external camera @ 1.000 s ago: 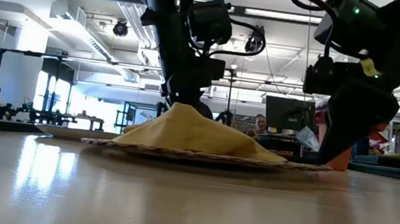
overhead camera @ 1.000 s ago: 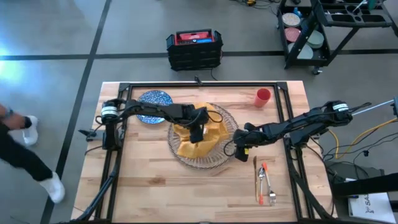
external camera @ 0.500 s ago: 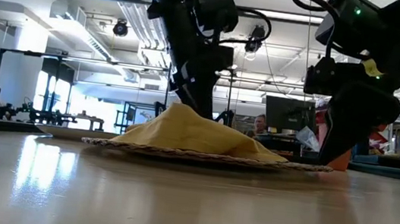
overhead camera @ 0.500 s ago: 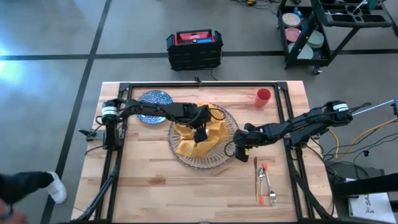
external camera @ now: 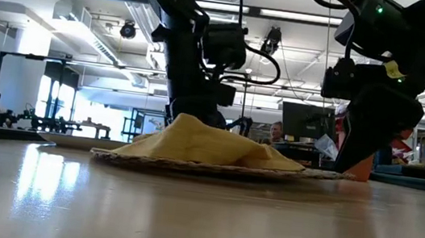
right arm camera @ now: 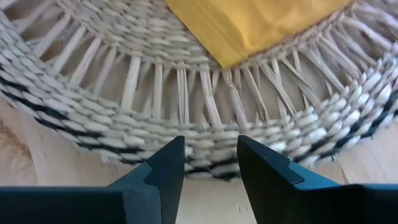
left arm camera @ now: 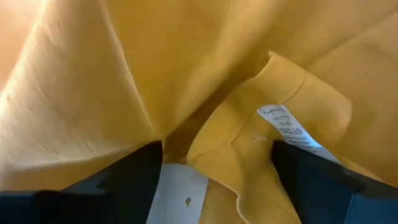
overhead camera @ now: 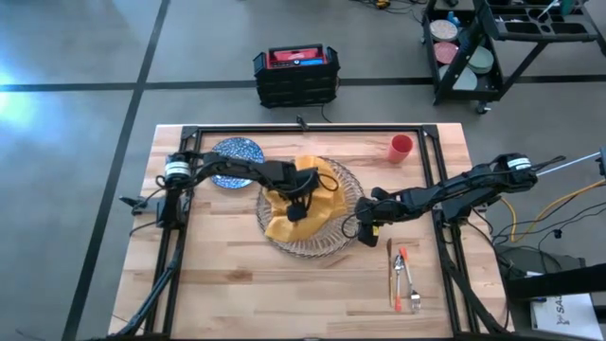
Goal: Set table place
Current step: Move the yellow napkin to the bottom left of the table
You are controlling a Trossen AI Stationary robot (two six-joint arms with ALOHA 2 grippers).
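Observation:
A round woven charger (overhead camera: 327, 242) with a dark band at its rim lies mid-table. A crumpled yellow napkin (overhead camera: 284, 224) is heaped on it. My left gripper (overhead camera: 296, 205) is down on the napkin's middle, fingers open. My right gripper (overhead camera: 364, 229) is at the charger's right rim (right arm camera: 93, 134), its fingers a narrow gap apart. The blue-patterned plate (overhead camera: 235, 151) lies at the far left and the red cup (overhead camera: 401, 147) stands at the far right. The orange-handled cutlery (overhead camera: 404, 279) lies near the right front. My left gripper comes at the napkin's heaped middle from above. Its open fingers (left arm camera: 134, 180) stand one on each side of a raised fold (left arm camera: 242, 149) that bears a white label. The fold is not pinched. The cloth lies slack on the charger. My right gripper slants down from the table's right, and both fingertips (right arm camera: 166, 163) are set on the charger's outer rim (right arm camera: 211, 152). The rim shows in the gap between them. Neither finger shows under the rim.
Black frame rails (overhead camera: 303, 130) run along the table's far edge and down both sides beside the arms. Bare wood (overhead camera: 284, 294) lies in front of the charger. Beyond the far edge a black crate (overhead camera: 295, 76) sits on the floor.
My left gripper has shifted a little toward the table's left and sunk lower onto the napkin. The napkin's heap now looks slightly flatter. My right gripper has stayed at the charger's rim.

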